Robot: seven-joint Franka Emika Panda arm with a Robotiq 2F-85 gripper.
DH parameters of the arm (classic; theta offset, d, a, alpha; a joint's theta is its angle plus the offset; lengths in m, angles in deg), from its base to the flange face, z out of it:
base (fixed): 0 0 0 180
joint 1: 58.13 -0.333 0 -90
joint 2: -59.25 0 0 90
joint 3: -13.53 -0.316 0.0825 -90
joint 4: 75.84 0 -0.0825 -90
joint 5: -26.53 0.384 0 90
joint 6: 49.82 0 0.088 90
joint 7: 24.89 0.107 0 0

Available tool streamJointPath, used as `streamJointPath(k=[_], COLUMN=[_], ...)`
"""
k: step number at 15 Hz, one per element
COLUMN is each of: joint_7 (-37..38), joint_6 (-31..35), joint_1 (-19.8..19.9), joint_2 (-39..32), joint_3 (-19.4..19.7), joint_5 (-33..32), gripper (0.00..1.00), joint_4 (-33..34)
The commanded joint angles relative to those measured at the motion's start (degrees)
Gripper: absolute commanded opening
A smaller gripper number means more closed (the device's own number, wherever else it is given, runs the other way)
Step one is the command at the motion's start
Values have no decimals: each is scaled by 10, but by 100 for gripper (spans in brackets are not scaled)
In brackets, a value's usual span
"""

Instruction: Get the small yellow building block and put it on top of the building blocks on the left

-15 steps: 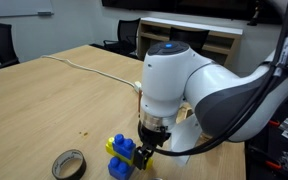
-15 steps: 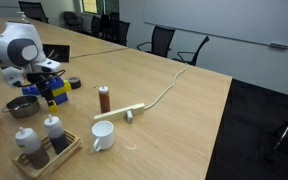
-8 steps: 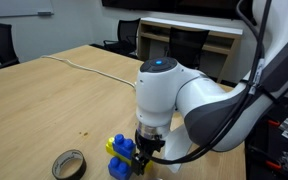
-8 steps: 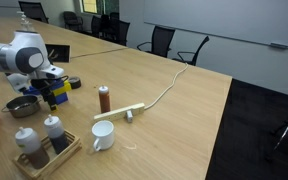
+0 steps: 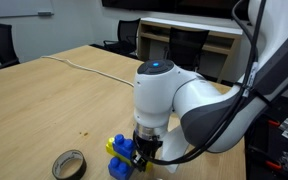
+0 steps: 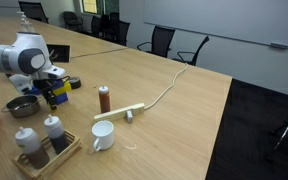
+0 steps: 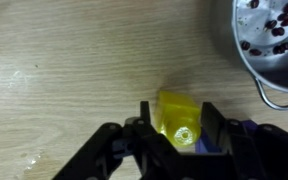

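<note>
Gripper (image 7: 179, 120) closing on the small yellow building block (image 7: 176, 103), stud toward the wrist camera, long axis unclear, beside the metal bowl (image 7: 272, 55).

Glossy plastic block (image 7: 179, 115), matt wood table (image 7: 64, 70), metal bowl (image 7: 274, 68)

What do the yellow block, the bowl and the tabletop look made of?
The yellow block: glossy moulded plastic, with a stud. The bowl: likely steel, grey reflective wall. The tabletop: pale wood or wood-look laminate, grain lines.
</note>
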Motion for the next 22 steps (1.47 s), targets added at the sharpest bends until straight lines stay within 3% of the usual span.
streamJointPath(k=[1, 4, 10, 16, 22], joint_7=[-22, -31, -66, -149, -263], joint_6=[1, -2, -36, -128, -85], joint_1=[-9, -6, -2, 9, 24], joint_2=[-1, 0, 28, 104, 173], joint_3=[9, 4, -5, -24, -72], joint_5=[19, 26, 50, 58, 90], gripper=[26, 10, 10, 10, 10], joint_4=[7, 10, -1, -35, -103])
